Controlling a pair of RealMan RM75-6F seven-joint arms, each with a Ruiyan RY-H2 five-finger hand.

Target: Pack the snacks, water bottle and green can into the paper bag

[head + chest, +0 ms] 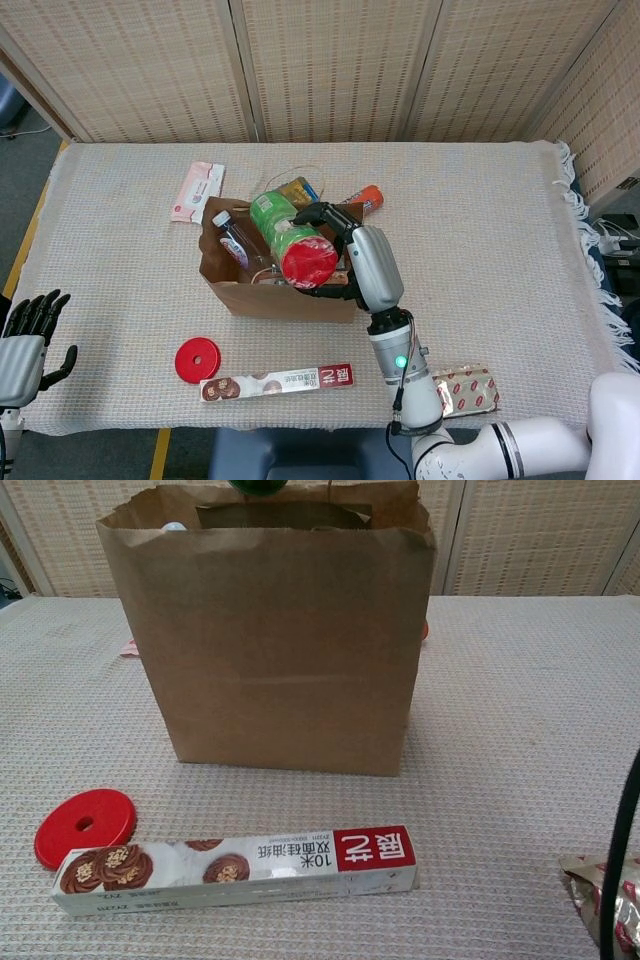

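Green can [288,238] tilted over the paper bag [280,296] mouth, red end toward camera, grasped by right hand [352,258], likely angled to clear bottle inside. Left hand [28,335] idle, near-left, fingers spread, holding nothing.

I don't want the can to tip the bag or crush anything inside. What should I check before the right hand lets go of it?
1. Right hand holds the green can: ok.
2. Can over the mouth of the paper bag: ok.
3. Can upright: not ok, tilted.
4. Room beside the water bottle in the bag: cannot tell.
5. Bag standing upright: ok, chest view shows it square.
6. Left hand away from the bag: ok.
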